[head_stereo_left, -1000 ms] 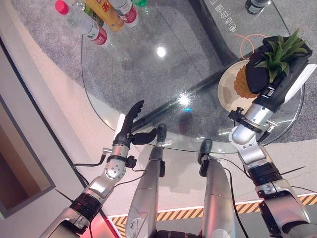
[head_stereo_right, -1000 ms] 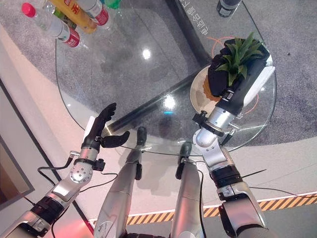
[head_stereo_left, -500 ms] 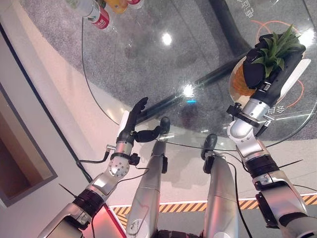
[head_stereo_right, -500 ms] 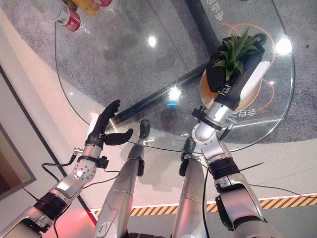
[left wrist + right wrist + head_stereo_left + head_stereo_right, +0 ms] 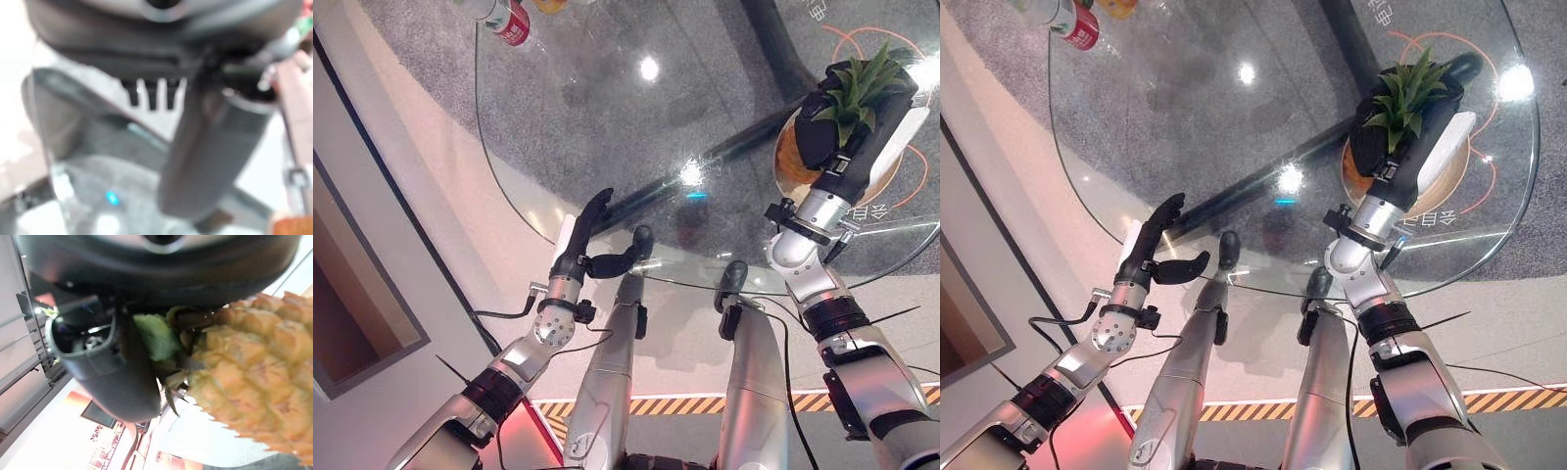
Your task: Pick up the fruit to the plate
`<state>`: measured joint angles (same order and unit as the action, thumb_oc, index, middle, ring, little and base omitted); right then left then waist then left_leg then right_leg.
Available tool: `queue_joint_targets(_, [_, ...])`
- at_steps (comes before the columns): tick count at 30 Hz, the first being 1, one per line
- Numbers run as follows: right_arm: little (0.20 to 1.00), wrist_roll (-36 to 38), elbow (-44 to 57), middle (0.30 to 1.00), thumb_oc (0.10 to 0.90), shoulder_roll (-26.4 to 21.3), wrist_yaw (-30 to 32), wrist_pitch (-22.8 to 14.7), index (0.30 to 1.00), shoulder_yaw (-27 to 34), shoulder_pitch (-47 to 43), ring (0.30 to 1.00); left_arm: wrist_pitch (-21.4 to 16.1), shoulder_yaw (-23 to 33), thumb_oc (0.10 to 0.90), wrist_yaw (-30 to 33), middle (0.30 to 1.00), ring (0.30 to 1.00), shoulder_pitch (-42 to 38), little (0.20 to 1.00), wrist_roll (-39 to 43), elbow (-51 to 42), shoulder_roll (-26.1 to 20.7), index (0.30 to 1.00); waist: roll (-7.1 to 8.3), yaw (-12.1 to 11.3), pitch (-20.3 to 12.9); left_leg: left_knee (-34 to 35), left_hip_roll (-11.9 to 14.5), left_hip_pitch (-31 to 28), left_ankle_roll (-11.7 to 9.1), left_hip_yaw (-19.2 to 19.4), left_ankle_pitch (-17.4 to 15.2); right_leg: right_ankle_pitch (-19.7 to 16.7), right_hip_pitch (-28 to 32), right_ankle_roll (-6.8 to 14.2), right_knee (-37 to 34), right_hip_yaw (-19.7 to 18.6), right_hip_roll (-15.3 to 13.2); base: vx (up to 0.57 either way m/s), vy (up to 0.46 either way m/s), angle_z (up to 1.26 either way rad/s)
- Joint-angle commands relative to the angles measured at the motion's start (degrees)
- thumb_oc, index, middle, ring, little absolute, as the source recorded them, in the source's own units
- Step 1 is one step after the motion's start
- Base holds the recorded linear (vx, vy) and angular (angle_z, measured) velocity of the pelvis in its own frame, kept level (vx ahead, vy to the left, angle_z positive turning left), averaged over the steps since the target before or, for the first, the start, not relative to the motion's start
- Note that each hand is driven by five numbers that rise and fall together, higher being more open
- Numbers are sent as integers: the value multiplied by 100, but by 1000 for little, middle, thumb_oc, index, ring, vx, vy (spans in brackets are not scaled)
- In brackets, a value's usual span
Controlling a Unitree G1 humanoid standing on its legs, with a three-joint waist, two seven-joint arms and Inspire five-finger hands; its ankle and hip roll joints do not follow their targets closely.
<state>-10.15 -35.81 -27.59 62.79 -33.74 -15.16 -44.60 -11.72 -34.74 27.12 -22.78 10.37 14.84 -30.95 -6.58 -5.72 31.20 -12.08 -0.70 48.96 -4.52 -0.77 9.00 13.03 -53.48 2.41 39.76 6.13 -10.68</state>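
Observation:
A pineapple (image 5: 789,159) with green leaves (image 5: 860,86) is at the right side of the round glass table (image 5: 607,127), over a tan plate (image 5: 893,164). My right hand (image 5: 847,132) is shut round its upper part just below the leaves. In the right wrist view the thumb (image 5: 110,367) curls against the yellow, scaly pineapple (image 5: 249,377). Whether the fruit touches the plate I cannot tell. My left hand (image 5: 579,247) hovers open at the table's near left edge with nothing in it, its thumb (image 5: 210,147) sticking out.
Bottles with red caps and labels (image 5: 505,18) stand at the table's far left rim. A dark bar (image 5: 705,162) runs under the glass. An orange ring (image 5: 1449,59) is marked around the plate. A striped line (image 5: 675,401) crosses the floor near me.
The whole view has shifted, so the camera moved. My right hand keeps hold of the pineapple over the plate. The left hand stays open in the same pose.

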Motion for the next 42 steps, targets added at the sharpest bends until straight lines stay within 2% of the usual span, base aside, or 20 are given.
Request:
queue_joint_targets(1, [200,-344,251,300,100,-625,437,-325,300,-28,-382,300,-381,44,800,287,900,900,-69,900,-34,-445,91,900,-238,154,-140,-1327,-460,-3,463,499,-1056,-1570,256,187,-1509,353,237,-20,-32,1])
queue_joint_targets(8, [200,-621,253,300,100,-760,635,-265,300,-51,-423,300,-437,64,800,324,900,900,-13,900,-68,-459,41,900,-227,181,-140,-1283,-429,-55,434,522,-1042,-1594,318,186,-1579,355,257,-10,-15,0])
queue_joint_targets(13, [200,-612,317,300,100,-784,551,-207,300,-14,-402,300,-439,80,800,311,900,900,-6,900,-33,-477,3,900,-209,204,-140,-1246,-410,-72,419,535,-1038,-1590,343,184,-1618,345,283,0,0,0])
queue_joint_targets(14, [241,-588,323,335,141,-790,520,-180,335,-17,-398,335,-444,77,800,314,900,900,-3,900,-28,-478,-4,900,-207,205,-140,-1238,-408,-76,420,537,-1034,-1592,349,183,-1627,346,285,0,0,0])
queue_joint_targets(15, [483,-550,329,542,383,-785,446,-151,542,-22,-393,542,-449,73,800,327,900,900,-2,900,-38,-472,7,900,-203,207,-140,-1237,-403,-71,424,538,-1034,-1591,343,179,-1625,347,285,0,0,0])
queue_joint_targets(17, [900,-444,324,900,800,-801,308,-131,900,-30,-369,900,-438,78,800,336,900,900,-6,900,-57,-476,17,900,-191,210,-140,-1228,-401,-70,424,537,-1030,-1597,349,178,-1647,356,283,0,0,0])
queue_joint_targets(42, [900,-663,895,900,800,-681,677,152,900,180,-76,900,-398,222,800,322,900,900,117,900,-159,-542,-46,900,-77,234,-140,-1116,-363,-189,422,539,-1004,-1606,515,182,-1736,423,324,0,0,0])
